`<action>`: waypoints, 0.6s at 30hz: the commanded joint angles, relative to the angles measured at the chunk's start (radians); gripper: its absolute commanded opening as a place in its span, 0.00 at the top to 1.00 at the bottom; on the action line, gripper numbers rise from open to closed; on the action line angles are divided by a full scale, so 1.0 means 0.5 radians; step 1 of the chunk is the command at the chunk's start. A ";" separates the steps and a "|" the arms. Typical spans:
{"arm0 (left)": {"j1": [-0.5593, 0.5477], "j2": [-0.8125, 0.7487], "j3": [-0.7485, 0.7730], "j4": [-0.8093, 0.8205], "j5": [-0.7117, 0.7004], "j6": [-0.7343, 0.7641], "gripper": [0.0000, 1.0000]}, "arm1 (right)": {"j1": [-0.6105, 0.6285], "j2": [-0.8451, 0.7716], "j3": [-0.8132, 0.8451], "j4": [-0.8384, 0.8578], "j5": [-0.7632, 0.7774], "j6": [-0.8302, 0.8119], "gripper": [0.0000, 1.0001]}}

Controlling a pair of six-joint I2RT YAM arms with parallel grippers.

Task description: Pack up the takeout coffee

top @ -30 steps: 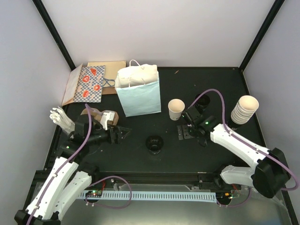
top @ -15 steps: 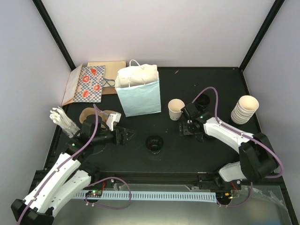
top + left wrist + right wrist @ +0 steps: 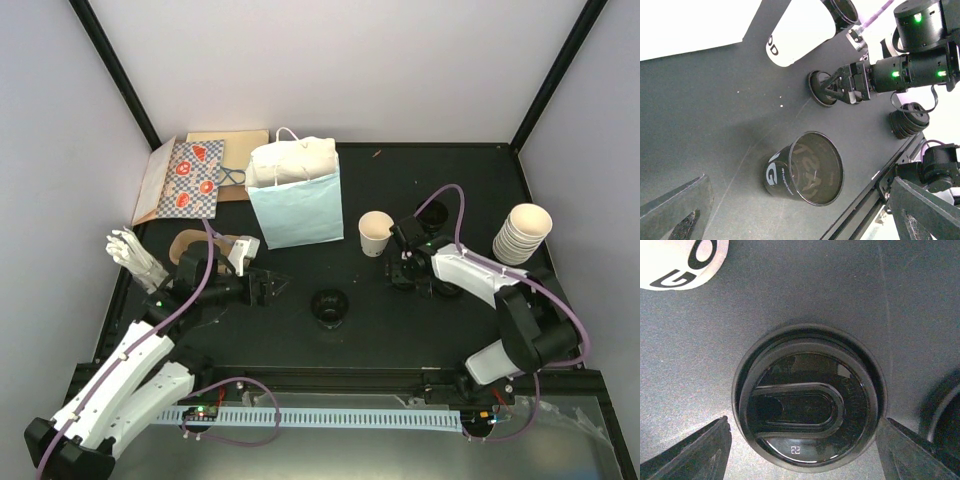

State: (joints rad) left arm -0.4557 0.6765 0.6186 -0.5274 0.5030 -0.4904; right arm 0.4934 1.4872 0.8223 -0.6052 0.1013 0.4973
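A cream-white paper cup point(image 3: 376, 232) stands with no lid on it, just right of the light blue bag point(image 3: 295, 205); its printed side shows in the wrist views point(image 3: 800, 32) point(image 3: 680, 260). A round black lid point(image 3: 807, 412) lies flat on the table. My right gripper point(image 3: 407, 270) point(image 3: 805, 452) hangs over the lid, open, one finger on each side and narrow gaps to its rim. My left gripper point(image 3: 272, 288) point(image 3: 800, 220) is open and holds nothing. It points at a black printed cup point(image 3: 328, 305) point(image 3: 805, 167) a short way ahead.
A stack of white cups point(image 3: 522, 233) stands at the right. Another black cup point(image 3: 432, 218) is behind the right gripper, and a pile of black lids point(image 3: 909, 120) beside it. A patterned paper bag point(image 3: 190, 178) and flat brown cardboard point(image 3: 240, 150) lie at the back left.
My right arm has drawn in and brought its gripper over the black lid, its jaws narrowing a little. My left gripper has shifted slightly right toward the black cup.
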 commanded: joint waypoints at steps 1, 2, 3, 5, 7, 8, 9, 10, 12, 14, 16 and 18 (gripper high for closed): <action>-0.012 0.010 0.082 -0.008 -0.012 0.035 0.01 | -0.029 0.045 -0.014 0.089 -0.033 0.006 0.19; -0.012 0.009 0.085 -0.010 -0.013 0.039 0.01 | -0.032 0.054 -0.011 0.090 -0.029 0.011 0.19; -0.012 0.009 0.085 -0.011 -0.015 0.039 0.01 | -0.034 0.063 -0.008 0.092 -0.028 0.011 0.19; -0.011 0.009 0.085 -0.010 -0.017 0.040 0.01 | -0.041 0.081 0.004 0.090 -0.020 0.013 0.20; -0.012 0.012 0.085 -0.011 -0.017 0.041 0.01 | -0.049 0.094 0.016 0.080 0.000 0.023 0.20; -0.011 0.012 0.085 -0.013 -0.018 0.039 0.01 | -0.052 0.096 0.021 0.077 0.003 0.026 0.19; -0.012 0.014 0.084 -0.014 -0.018 0.042 0.01 | -0.060 0.099 0.021 0.075 0.003 0.028 0.19; -0.012 0.012 0.082 -0.016 -0.016 0.041 0.01 | -0.062 0.100 0.021 0.080 0.000 0.029 0.19; -0.012 0.012 0.078 -0.018 -0.016 0.041 0.01 | -0.066 0.100 0.019 0.091 -0.021 0.023 0.19; -0.012 0.012 0.076 -0.022 -0.019 0.045 0.01 | -0.067 0.102 0.024 0.098 -0.032 0.022 0.21; -0.012 0.009 0.076 -0.022 -0.019 0.043 0.01 | -0.070 0.110 0.029 0.096 -0.026 0.023 0.22; -0.010 0.009 0.079 -0.025 -0.018 0.042 0.01 | -0.072 0.116 0.036 0.096 -0.023 0.023 0.22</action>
State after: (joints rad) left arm -0.4561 0.6769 0.6186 -0.5308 0.5003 -0.4824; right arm 0.4671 1.5364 0.8227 -0.5777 0.0929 0.5003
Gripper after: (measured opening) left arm 0.988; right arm 0.779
